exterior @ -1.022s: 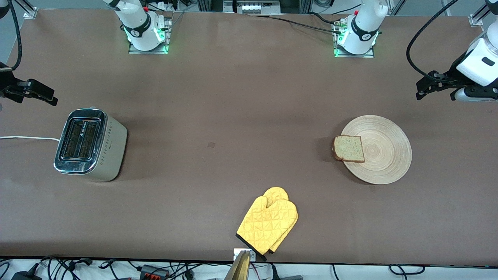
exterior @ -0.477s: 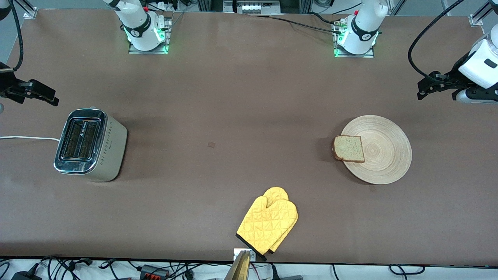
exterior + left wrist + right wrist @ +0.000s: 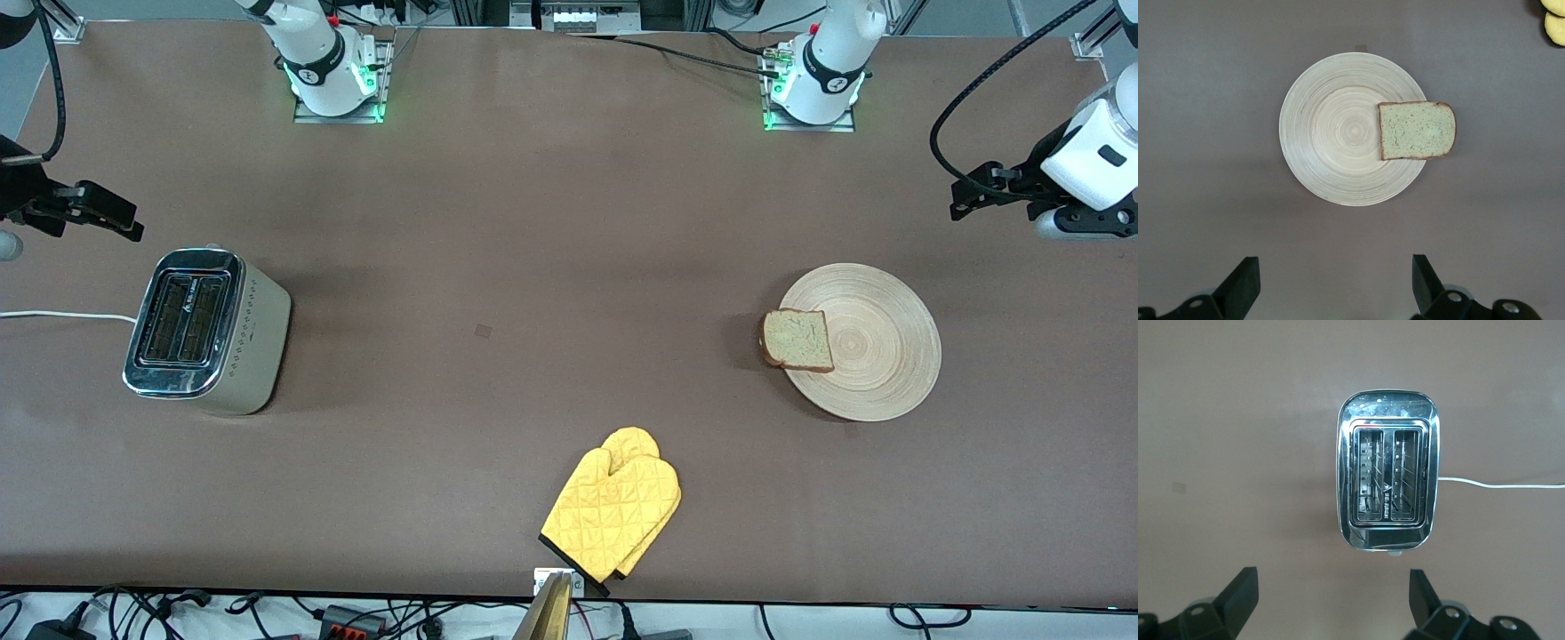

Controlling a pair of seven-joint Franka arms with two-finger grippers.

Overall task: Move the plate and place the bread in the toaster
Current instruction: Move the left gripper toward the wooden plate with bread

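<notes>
The wooden plate (image 3: 880, 356) lies toward the left arm's end of the table. The bread (image 3: 797, 340) lies flat on the plate's rim and overhangs it toward the table's middle. Both show in the left wrist view, plate (image 3: 1331, 133) and bread (image 3: 1416, 130). The toaster (image 3: 206, 331) stands toward the right arm's end with both slots empty, as the right wrist view (image 3: 1388, 470) also shows. My left gripper (image 3: 965, 197) hangs open and empty over bare table beside the plate (image 3: 1335, 268). My right gripper (image 3: 120, 224) hangs open and empty over bare table beside the toaster (image 3: 1333, 580).
A yellow quilted oven mitt (image 3: 613, 502) lies near the table's front edge at the middle; its tip shows in the left wrist view (image 3: 1555, 20). The toaster's white cord (image 3: 62, 315) runs off the table's end.
Both grippers have drifted slightly in the air. The plate, bread, toaster and mitt have not moved.
</notes>
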